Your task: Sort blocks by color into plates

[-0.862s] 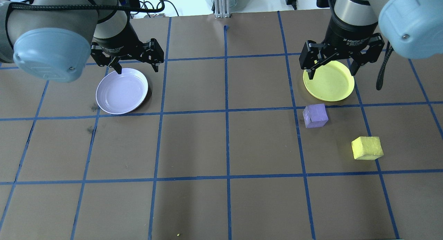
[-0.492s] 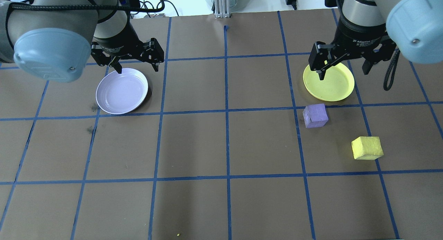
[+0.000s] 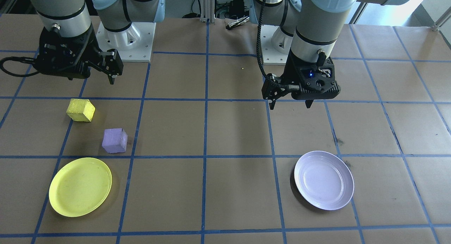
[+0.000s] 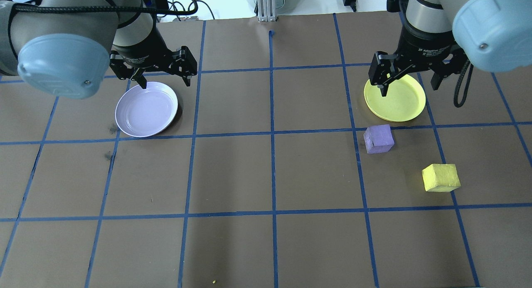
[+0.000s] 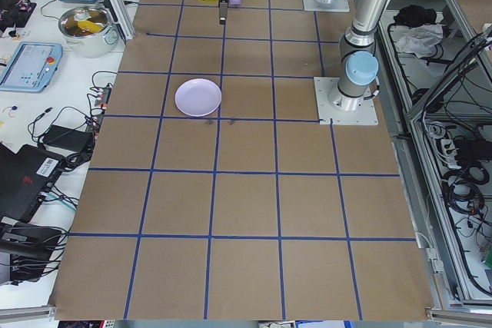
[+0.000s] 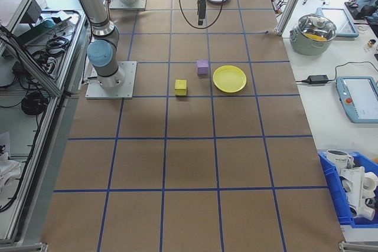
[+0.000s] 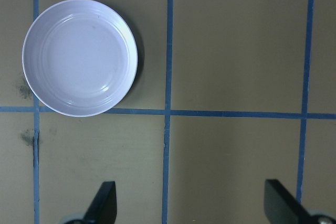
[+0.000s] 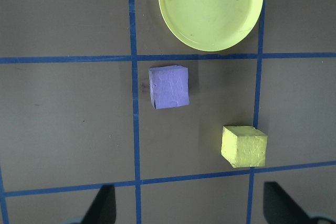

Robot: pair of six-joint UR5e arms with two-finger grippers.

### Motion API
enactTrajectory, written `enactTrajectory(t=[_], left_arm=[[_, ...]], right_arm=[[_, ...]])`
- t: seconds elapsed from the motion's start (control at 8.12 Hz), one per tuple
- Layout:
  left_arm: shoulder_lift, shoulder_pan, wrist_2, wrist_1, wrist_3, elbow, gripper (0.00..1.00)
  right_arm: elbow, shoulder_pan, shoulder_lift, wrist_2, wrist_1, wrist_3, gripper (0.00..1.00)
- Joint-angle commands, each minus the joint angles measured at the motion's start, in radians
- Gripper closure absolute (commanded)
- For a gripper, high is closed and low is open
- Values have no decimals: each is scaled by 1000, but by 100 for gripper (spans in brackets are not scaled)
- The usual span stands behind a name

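Yellow foam cube [image 4: 441, 178]: on the tabletop toward its right edge, nearest the robot; descend straight, fingers across flat faces.
Light purple foam cube [image 4: 378, 139]: just beyond, clear of it.
Bright yellow plate [image 4: 395, 97]: beyond, empty.
Pale lavender plate [image 4: 146, 109]: left half, empty.
Right end effector [image 4: 408, 80]: fingers apart, empty, high.
Left end effector [image 4: 164, 79]: fingers apart, empty.

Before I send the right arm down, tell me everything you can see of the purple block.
The purple block is a small light purple cube with a rough, foam-like surface and slightly uneven edges. It sits flat on the brown paper table, turned slightly off the blue tape grid, just inside a tape corner. It lies between the yellow plate and the yellow block, touching neither. Nothing grips it.
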Motion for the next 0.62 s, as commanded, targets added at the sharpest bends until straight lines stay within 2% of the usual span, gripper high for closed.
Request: enactTrajectory(t=[0.0,0.12,0.25,0.49], left_arm=[[0,0,0,0,0,0,0],[-2,0,0,0,0,2,0],[-1,0,0,2,0,2,0],[-2,0,0,0,0,2,0]], right_arm=[[1,-56,112,0,-79,-38,0],[4,-79,131,0,-96,-147,0],[42,-126,127,-5,-105,-227,2],[225,-279,107,-6,-284,-372,4]])
